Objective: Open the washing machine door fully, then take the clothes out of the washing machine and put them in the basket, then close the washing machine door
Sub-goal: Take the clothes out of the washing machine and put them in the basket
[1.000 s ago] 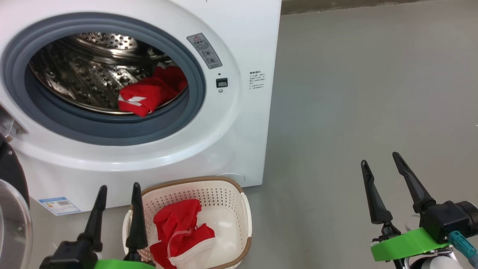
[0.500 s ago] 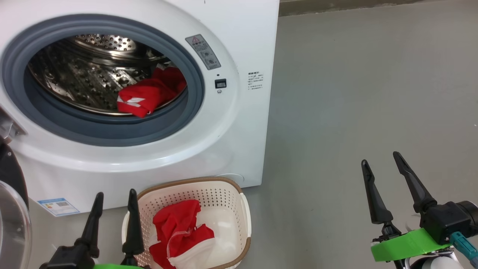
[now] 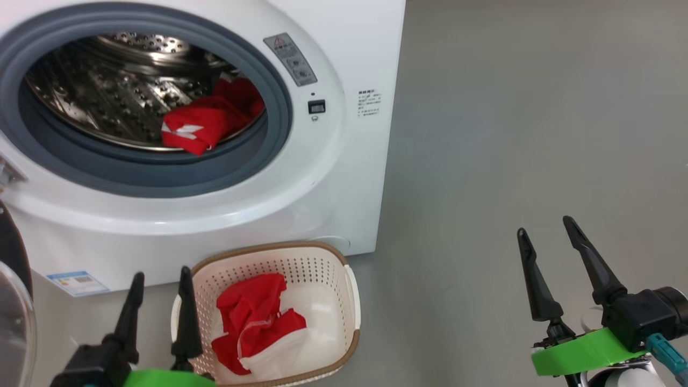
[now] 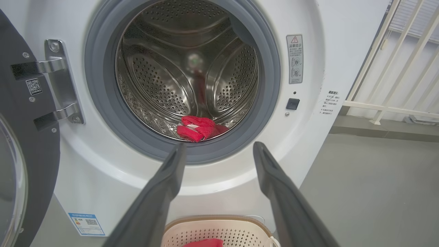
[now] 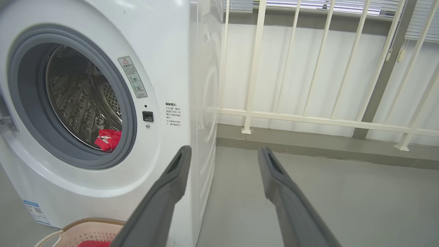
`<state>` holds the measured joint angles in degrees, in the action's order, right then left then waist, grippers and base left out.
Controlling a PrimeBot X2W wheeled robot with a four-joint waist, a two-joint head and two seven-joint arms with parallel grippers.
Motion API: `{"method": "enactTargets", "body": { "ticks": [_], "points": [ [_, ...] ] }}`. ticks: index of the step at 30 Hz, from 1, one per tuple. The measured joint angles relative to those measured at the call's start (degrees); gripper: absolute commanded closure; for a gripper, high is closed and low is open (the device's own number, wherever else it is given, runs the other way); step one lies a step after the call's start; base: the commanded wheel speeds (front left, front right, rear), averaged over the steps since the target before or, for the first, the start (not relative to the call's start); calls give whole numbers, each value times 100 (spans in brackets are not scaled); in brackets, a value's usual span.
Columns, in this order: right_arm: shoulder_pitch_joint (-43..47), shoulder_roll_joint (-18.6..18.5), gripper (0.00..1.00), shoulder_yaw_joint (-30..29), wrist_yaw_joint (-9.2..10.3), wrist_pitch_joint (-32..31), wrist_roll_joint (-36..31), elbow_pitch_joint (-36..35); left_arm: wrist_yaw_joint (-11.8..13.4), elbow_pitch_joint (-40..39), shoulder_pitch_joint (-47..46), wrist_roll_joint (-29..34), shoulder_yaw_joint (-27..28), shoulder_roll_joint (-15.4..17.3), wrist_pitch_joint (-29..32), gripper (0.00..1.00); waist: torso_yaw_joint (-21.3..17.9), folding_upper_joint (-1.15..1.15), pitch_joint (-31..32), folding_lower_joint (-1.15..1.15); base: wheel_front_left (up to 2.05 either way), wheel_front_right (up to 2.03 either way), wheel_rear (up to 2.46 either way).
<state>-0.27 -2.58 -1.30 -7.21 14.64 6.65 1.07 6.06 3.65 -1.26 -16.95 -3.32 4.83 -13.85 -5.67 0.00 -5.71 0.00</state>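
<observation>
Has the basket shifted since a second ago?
No. The basket sits the same against the washing machine; the whole head view shifted, so the camera moved.

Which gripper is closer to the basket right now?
Left. The left gripper is by the left rim of the basket; the right gripper is far off to its right, over the floor.

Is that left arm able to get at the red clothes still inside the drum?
Probably yes: the door is swung aside, the open left gripper points toward the red clothes, and nothing sits between them.
</observation>
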Motion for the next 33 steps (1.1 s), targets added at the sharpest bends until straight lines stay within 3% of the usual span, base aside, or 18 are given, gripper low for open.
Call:
{"method": "enactTargets", "body": {
  "ticks": [10,33],
  "points": [
    [-260,2,0,174,0,0,0,-38,-56,283,-772,-149,59,87,15,0,14,0,-452,0,0,0,0],
    [-1109,-8,0,477,0,0,102,-283,-264,1506,-3669,-138,168,287,-53,0,-73,0,-2052,0,0,0,0]
  ]
}}
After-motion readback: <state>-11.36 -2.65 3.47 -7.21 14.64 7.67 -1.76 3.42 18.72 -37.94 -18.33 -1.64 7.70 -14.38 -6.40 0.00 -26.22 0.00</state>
